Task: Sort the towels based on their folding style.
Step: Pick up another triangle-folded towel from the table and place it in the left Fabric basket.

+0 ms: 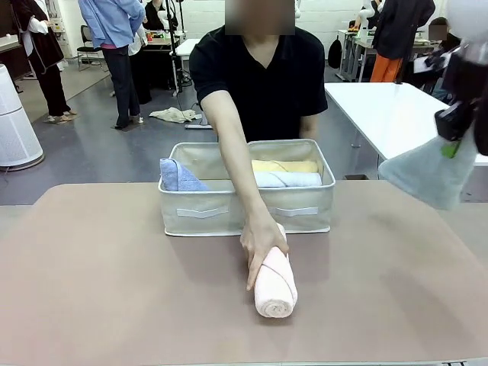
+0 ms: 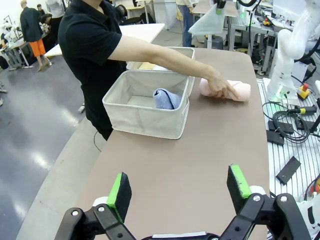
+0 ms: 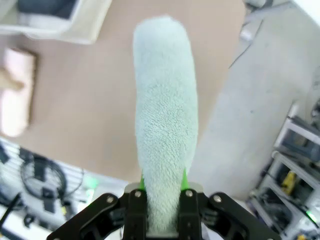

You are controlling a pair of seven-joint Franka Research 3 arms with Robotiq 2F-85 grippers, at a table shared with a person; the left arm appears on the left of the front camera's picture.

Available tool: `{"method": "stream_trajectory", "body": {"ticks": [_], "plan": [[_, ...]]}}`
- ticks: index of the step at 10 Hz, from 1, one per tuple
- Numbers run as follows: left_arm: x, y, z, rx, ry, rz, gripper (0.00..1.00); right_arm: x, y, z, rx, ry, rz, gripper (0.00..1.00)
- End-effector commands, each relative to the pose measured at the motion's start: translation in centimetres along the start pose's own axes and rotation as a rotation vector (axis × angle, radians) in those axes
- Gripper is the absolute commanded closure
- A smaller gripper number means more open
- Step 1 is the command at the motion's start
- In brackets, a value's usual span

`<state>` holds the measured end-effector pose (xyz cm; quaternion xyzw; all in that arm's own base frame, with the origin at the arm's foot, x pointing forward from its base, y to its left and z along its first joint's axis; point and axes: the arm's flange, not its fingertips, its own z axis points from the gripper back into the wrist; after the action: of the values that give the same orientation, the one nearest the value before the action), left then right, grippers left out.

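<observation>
A pink rolled towel (image 1: 275,284) lies on the table in front of the baskets, with the person's hand (image 1: 261,242) resting on its far end. The left basket (image 1: 200,211) holds a lavender-blue folded towel (image 1: 178,177). In the right basket (image 1: 305,211) lie a yellow roll (image 1: 284,165) and a white roll (image 1: 287,180). My right gripper (image 1: 451,143) is raised at the far right, shut on a grey-green towel (image 1: 428,174) that hangs below it. The right wrist view has that grey-green towel (image 3: 165,120) clamped in the right gripper (image 3: 164,194). My left gripper (image 2: 179,195) stands open over bare table.
The brown table mat (image 1: 107,290) has free room to the left and right of the pink roll. A white table (image 1: 396,114) stands behind on the right. Cables and tools (image 2: 292,120) lie beside the table's edge in the left wrist view.
</observation>
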<state>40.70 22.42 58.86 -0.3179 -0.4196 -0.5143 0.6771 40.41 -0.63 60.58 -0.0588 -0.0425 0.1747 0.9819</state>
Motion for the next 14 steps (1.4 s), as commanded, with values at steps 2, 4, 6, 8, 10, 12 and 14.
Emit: {"method": "stream_trajectory", "body": {"ticks": [2, 4, 6, 8, 10, 12, 14], "plan": [[0.1, -0.1, 0.2, -0.004, -0.004, -0.004, 0.00, -3.2, 0.0, 3.3, -0.022, -0.015, 0.068, 1.00], [0.1, -0.1, 0.2, -0.004, -0.004, -0.004, 0.00, -3.1, 2.0, 4.3, -0.001, -0.039, 0.157, 1.00], [0.1, -0.1, 0.2, -0.004, -0.004, -0.004, 0.00, -1.4, 5.7, 5.3, -0.012, -0.036, 0.241, 1.00], [0.1, -0.1, 0.2, -0.004, -0.004, -0.004, 0.00, -0.7, 5.4, 4.5, -0.018, -0.009, 0.208, 1.00], [0.1, -0.1, 0.2, -0.004, -0.004, -0.004, 0.00, -9.1, -2.6, 4.0, -0.051, -0.039, -0.013, 1.00], [0.1, -0.1, 0.2, -0.004, -0.004, -0.004, 0.00, -15.6, -6.5, 4.6, 0.005, -0.158, -0.148, 1.00], [0.1, -0.1, 0.2, -0.004, -0.004, -0.004, 0.00, -15.8, -6.6, 3.9, -0.039, -0.156, -0.170, 1.00]]}}
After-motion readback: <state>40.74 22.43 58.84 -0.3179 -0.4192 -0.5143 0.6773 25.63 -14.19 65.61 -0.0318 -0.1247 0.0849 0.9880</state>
